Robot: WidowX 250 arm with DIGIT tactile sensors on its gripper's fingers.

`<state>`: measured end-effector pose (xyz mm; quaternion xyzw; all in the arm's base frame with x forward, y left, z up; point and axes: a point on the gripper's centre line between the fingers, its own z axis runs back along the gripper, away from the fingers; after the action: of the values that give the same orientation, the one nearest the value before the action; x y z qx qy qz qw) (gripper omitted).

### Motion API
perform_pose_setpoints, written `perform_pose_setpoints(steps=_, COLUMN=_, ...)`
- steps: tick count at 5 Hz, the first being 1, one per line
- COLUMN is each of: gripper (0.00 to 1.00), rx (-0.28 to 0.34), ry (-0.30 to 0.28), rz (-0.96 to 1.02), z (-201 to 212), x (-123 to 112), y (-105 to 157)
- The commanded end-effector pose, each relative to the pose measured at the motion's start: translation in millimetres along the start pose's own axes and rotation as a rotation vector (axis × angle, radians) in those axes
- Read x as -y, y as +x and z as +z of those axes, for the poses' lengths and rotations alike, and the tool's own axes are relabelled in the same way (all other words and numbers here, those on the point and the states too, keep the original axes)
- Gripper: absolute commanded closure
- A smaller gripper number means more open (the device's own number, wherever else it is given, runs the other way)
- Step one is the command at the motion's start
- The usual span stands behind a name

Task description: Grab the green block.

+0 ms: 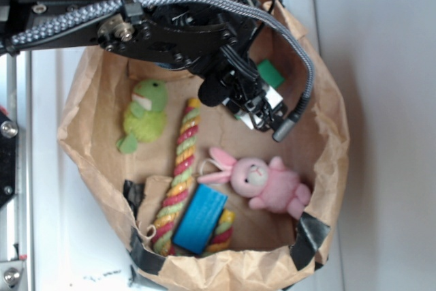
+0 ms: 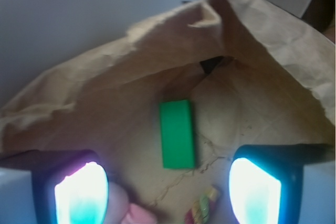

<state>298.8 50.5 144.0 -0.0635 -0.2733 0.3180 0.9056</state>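
The green block [image 2: 177,134] is a flat emerald rectangle lying on the brown paper floor of the bag, close to the bag's back wall. In the exterior view only part of the green block [image 1: 270,73] shows, beside the arm. My gripper [image 2: 168,188] hangs above the bag floor, just short of the block. It is open, with nothing between its two glowing fingers [image 2: 81,192]. From outside, the gripper [image 1: 262,110] sits low in the bag's upper right part, right next to the block.
The paper bag [image 1: 82,127] has tall crumpled walls all round. Inside it lie a yellow-green plush bird [image 1: 146,110], a striped rope toy [image 1: 182,168], a pink plush bunny [image 1: 262,182] and a blue block [image 1: 201,217]. The rope toy [image 2: 202,208] shows below the gripper.
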Motion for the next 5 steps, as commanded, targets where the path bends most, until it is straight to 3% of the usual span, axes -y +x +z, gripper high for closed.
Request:
perform_pose_setpoints(steps=1, gripper=0.00, rx=0.050, ry=-0.014, rz=-0.029, z=1, x=3, y=0)
perform_pose_setpoints(steps=3, gripper=0.00, rx=0.016, ry=0.014, rz=-0.039, z=-10, x=6, y=-5)
perform_pose_setpoints(steps=5, gripper=0.00, rx=0.031, ry=0.025, rz=-0.041, z=-16, x=11, y=-10)
